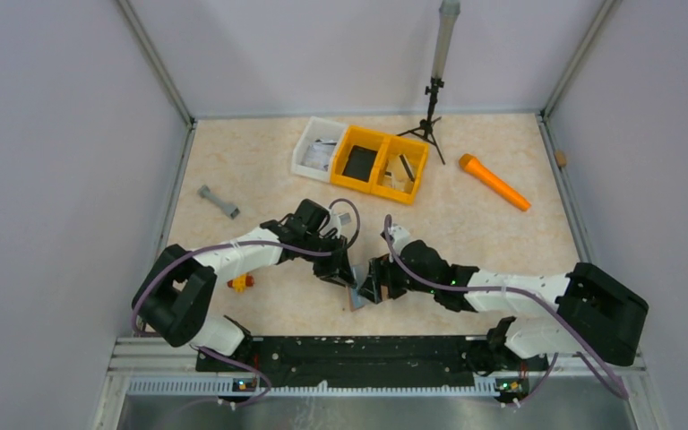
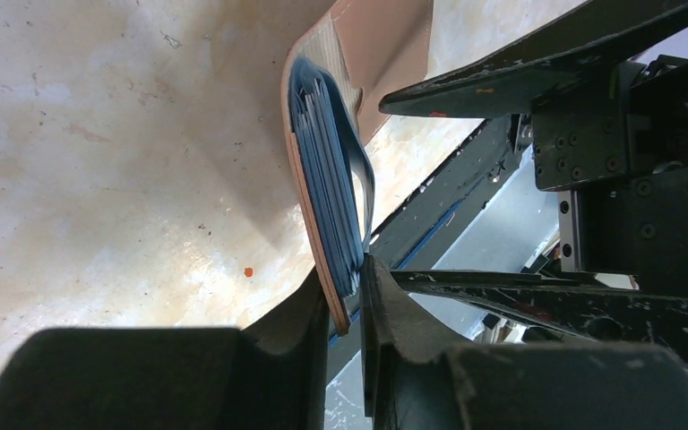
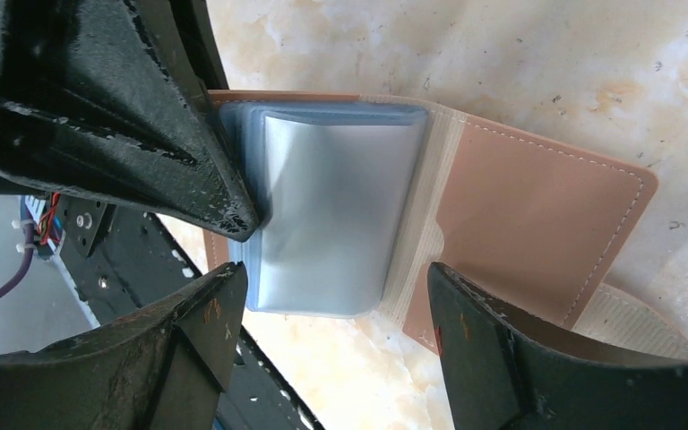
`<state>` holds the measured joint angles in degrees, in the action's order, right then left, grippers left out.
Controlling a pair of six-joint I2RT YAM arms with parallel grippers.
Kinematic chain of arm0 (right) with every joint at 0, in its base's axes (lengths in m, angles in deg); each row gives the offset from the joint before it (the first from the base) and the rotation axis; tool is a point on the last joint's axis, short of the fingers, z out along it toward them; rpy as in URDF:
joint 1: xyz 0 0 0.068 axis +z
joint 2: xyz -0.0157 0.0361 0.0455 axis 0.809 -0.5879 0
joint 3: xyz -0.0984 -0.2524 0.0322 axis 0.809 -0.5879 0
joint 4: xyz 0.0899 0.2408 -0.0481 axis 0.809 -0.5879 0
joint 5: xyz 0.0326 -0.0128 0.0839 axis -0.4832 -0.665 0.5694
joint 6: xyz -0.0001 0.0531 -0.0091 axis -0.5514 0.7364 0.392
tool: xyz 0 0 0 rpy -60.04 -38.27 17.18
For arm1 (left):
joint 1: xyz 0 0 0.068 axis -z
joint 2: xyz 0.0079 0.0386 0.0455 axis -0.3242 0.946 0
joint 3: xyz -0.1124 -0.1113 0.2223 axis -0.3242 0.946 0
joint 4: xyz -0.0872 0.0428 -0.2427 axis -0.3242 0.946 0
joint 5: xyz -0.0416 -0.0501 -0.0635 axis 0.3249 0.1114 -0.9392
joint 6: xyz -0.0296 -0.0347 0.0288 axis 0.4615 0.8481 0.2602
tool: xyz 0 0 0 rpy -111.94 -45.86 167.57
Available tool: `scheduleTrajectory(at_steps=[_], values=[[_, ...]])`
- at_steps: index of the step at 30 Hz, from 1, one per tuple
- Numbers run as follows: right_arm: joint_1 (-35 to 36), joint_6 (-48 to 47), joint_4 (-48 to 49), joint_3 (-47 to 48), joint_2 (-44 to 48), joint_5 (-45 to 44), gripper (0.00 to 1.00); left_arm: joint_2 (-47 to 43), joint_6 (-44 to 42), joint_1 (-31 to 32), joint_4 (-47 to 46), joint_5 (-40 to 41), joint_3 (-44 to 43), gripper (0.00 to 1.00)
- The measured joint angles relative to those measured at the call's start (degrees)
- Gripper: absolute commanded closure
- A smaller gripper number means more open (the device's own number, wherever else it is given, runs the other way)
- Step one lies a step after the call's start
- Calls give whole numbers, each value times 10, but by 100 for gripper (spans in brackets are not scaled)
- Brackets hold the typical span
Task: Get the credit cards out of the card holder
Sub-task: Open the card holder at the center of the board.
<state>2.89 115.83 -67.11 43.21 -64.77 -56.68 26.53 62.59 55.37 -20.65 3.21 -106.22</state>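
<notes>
At six o'clock on the bench (image 1: pixel 511 242), your left pincer (image 2: pixel 351 300) clenches the opened card holder (image 2: pixel 390 63) so your released right pincer (image 3: pixel 333 278) can straddle its sleeves (image 3: pixel 331 197).

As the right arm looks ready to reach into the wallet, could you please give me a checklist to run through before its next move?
1. Card holder gripped by the left pincer: ok, its edge sits pinched between the fingers.
2. Holder opened, sleeves exposed: ok.
3. Right pincer open: ok, its fingers stand either side of the sleeves.
4. Edge of one of the credit cards showing to grab: cannot tell, the sleeves look cloudy.
5. Yellow bins away from both arms: ok, they sit at the far side.
</notes>
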Motion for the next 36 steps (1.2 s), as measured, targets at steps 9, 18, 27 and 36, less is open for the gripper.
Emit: scheduleTrajectory(at_steps=[9,18,27,36], values=[[0,9,13,0,-29,5,29,0,0,0,-2,-2,0,80],[3,5,-3,17,-55,-1,50,0,-1,0,-1,8,0,79],[5,1,-82,29,-47,-79,27,0,-1,0,-9,9,0,78],[7,2,-183,36,40,-169,18,0,-3,0,-8,9,0,76]])
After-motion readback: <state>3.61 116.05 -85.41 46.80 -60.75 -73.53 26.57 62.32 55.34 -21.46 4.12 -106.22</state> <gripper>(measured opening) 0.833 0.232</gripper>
